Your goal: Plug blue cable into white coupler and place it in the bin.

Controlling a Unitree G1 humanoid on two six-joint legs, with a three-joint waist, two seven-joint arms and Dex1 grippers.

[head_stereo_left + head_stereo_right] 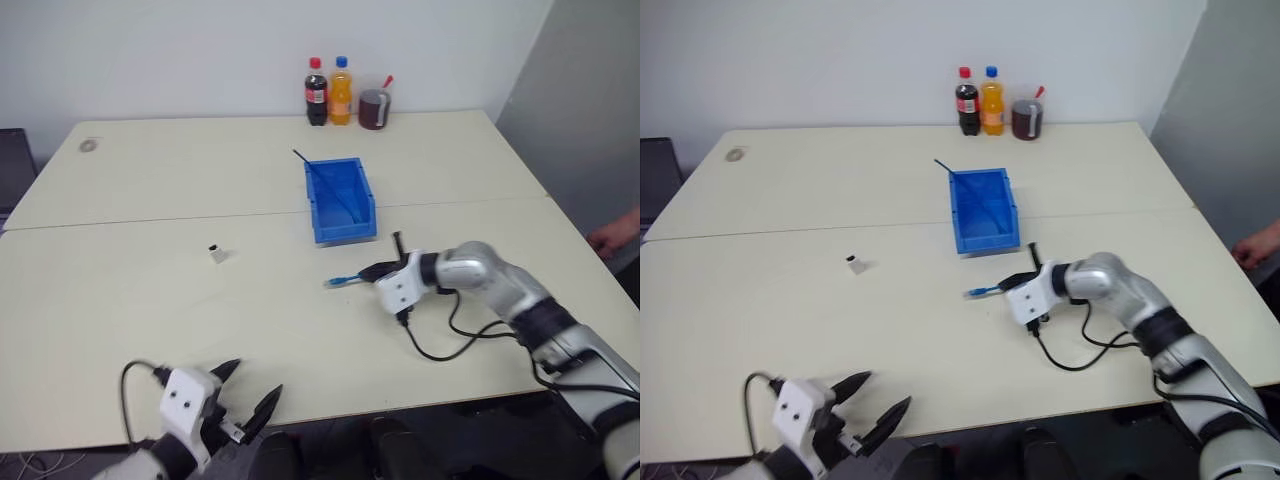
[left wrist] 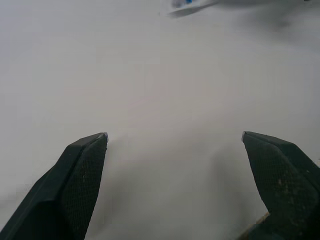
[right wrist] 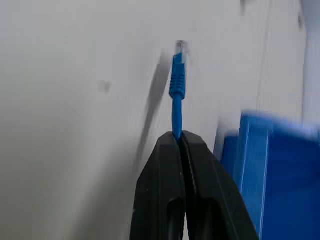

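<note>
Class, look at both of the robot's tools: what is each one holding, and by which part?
The right tool is shut on the blue cable, just behind its plug. The left tool is open, holding nothing.

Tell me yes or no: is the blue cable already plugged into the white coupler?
No: the white coupler sits alone on the table, apart from the blue cable pinched in the right gripper.
</note>
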